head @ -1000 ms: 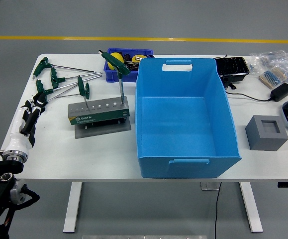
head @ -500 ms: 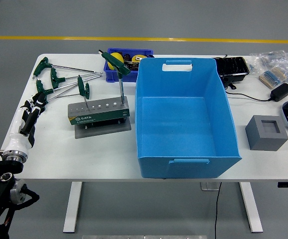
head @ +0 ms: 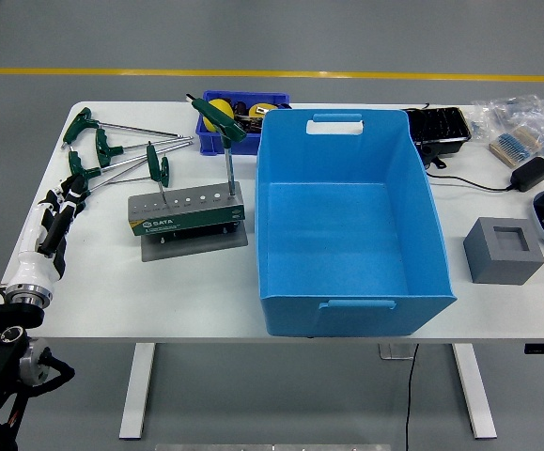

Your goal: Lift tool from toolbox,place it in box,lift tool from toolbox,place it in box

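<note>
Right now I see my left hand (head: pixel 54 221) lying on the counter (head: pixel 93 291) near its left edge, the arm coming up from the near-left corner. Its fingers (head: pixel 68 191) point toward the far side and look loosely extended, gripping nothing; their tips lie just beside the handle of one green T-handle wrench (head: pixel 77 172), though I cannot tell whether they touch it. My right arm does not show from the head camera.

The grey tool stand (head: pixel 186 214) sits left of centre on a flat grey plate. Two T-handle wrenches stand upright in it: a short one (head: pixel 162 176) toward its left end and a tall one (head: pixel 225 141) toward its right end, whose green handle rises up in front of the small blue bin (head: pixel 238 132) at the far side. Several more green-handled wrenches (head: pixel 112 141) lie loose on the counter, far-left of the stand.

The big blue box (head: pixel 347 225) stands just right of the stand, open on top, with no tool visible inside.

Further right sits a grey block (head: pixel 503 250) with a square recess, and at the far-right corner a black tray (head: pixel 438 125), a black adapter (head: pixel 527 173) with its cable, and some clear bags (head: pixel 520 117).
</note>
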`<state>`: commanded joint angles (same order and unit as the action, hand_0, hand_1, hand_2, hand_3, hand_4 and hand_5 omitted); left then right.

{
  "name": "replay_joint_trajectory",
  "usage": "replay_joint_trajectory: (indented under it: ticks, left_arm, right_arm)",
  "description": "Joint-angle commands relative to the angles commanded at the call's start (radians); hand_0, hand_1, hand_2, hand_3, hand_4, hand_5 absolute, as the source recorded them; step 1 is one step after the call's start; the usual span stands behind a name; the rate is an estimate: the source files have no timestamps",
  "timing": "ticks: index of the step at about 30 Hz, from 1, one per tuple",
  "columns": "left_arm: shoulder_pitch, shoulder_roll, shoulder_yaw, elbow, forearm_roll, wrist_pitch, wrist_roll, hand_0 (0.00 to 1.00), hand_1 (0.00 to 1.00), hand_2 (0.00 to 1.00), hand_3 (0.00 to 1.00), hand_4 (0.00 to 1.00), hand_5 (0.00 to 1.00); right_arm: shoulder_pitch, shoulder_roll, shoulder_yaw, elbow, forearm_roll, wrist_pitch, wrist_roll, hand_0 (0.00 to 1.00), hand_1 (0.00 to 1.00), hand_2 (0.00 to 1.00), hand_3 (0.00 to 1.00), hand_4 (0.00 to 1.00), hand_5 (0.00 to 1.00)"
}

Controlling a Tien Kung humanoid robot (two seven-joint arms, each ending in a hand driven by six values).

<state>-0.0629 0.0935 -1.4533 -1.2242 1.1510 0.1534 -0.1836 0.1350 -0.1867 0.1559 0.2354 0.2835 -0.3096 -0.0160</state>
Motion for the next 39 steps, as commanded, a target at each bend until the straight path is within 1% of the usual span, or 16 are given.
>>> replay_joint_trajectory:
  ticks: [15,26,29,33,34,35,38,39]
  left_arm:
    - [0.005,0.003,0.003,-0.002,0.002,-0.001,0.000,0.920,0.904,0.998,0.885,0.875,0.768]
    - [-0.013,0.022,0.007,-0.022,0.109,-0.003,0.001,0.920,0.905,0.998,0.884,0.875,0.764]
    - [-0.027,0.035,0.011,-0.028,0.142,-0.004,0.003,0.921,0.907,0.998,0.885,0.875,0.755]
    - [-0.057,0.063,0.014,-0.049,0.208,-0.004,0.005,0.921,0.907,0.998,0.885,0.875,0.755]
    - [-0.066,0.071,0.015,-0.057,0.232,-0.003,0.005,0.921,0.907,0.998,0.885,0.875,0.755]
    - [-0.075,0.079,0.016,-0.065,0.258,-0.002,0.004,0.936,0.934,0.998,0.893,0.891,0.721]
    - [-0.109,0.109,0.024,-0.090,0.340,0.005,-0.001,0.936,0.934,0.998,0.893,0.891,0.721]
    - [-0.126,0.124,0.033,-0.101,0.372,0.007,-0.004,0.936,0.934,0.998,0.893,0.891,0.721]
  right_arm:
    - [-0.006,0.003,0.006,0.000,-0.008,-0.002,-0.005,0.678,0.635,0.713,0.563,0.790,0.725]
    - [-0.010,0.003,0.016,0.000,-0.027,-0.004,-0.010,0.678,0.638,0.714,0.563,0.790,0.724]
    - [-0.010,0.003,0.018,0.000,-0.029,-0.005,-0.010,0.679,0.638,0.713,0.563,0.789,0.723]
    - [-0.011,0.003,0.018,0.000,-0.030,-0.005,-0.011,0.679,0.638,0.713,0.563,0.789,0.723]
    - [-0.011,0.003,0.019,0.000,-0.031,-0.005,-0.011,0.679,0.638,0.713,0.563,0.789,0.723]
    - [-0.011,0.003,0.020,0.000,-0.032,-0.006,-0.012,0.679,0.638,0.714,0.563,0.790,0.723]
    - [-0.011,0.003,0.018,0.000,-0.028,-0.005,-0.011,0.679,0.638,0.714,0.563,0.790,0.723]
    - [-0.011,0.002,0.016,0.000,-0.025,-0.005,-0.011,0.679,0.638,0.714,0.563,0.790,0.723]
